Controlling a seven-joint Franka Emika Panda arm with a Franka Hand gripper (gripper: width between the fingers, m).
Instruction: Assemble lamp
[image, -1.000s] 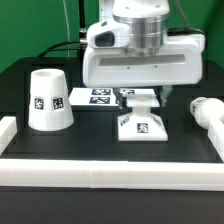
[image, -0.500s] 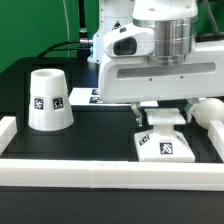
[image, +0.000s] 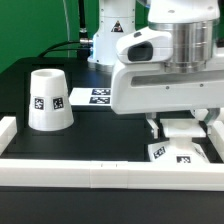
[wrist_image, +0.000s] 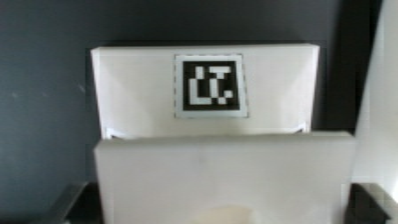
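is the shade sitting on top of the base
No, the shade stands by itself at the exterior view's left, well apart from the base.

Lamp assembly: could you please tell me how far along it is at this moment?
Done: nothing is joined yet. In hand: the gripper holds the lamp base low beside the front rail. Left: the shade stands apart, untouched, and nothing is fitted on the base.

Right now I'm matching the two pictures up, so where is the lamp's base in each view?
Exterior view: the base sits low on the exterior view's right, under the gripper.
Wrist view: the base fills the middle of the picture.
Shared landmark: the black-and-white tag on the base.
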